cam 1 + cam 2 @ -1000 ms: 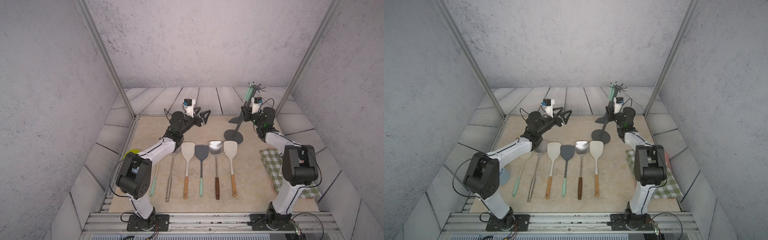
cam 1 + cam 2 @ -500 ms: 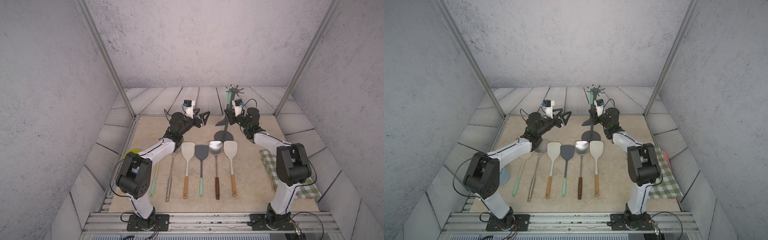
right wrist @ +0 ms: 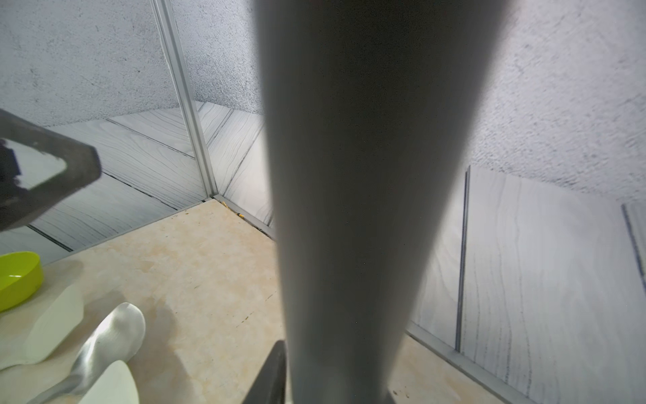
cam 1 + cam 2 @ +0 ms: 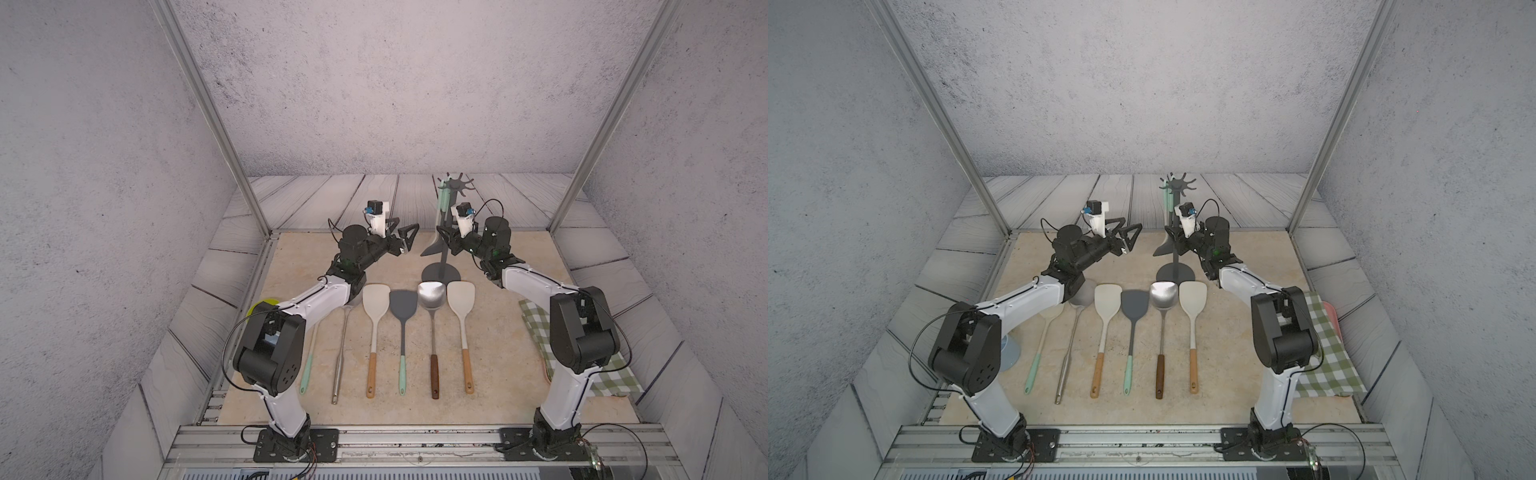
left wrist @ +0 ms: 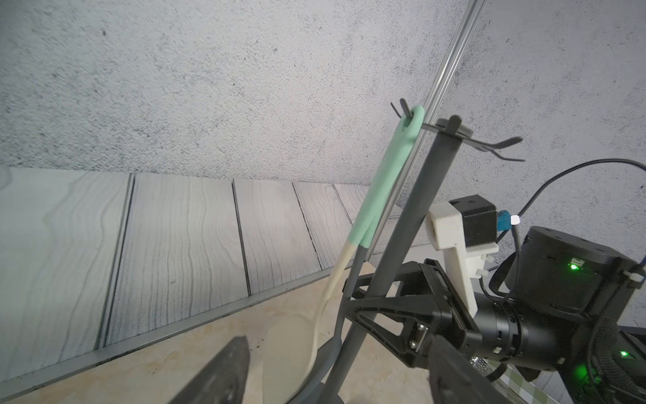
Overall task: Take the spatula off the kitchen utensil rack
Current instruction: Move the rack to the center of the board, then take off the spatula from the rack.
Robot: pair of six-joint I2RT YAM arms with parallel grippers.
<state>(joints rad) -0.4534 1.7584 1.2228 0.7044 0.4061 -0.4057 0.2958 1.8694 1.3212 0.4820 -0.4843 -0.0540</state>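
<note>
In the right wrist view the tall dark grey metal utensil rack is one big blurry pole, its top and foot cut off. In a top view the left arm covers the heads of the mint-handled spoon and the thin steel utensil. In the left wrist view the hanging dark grey spatula with a mint handle has its blade mostly hidden, and whether the right pincer touches the pole cannot be told.
</note>
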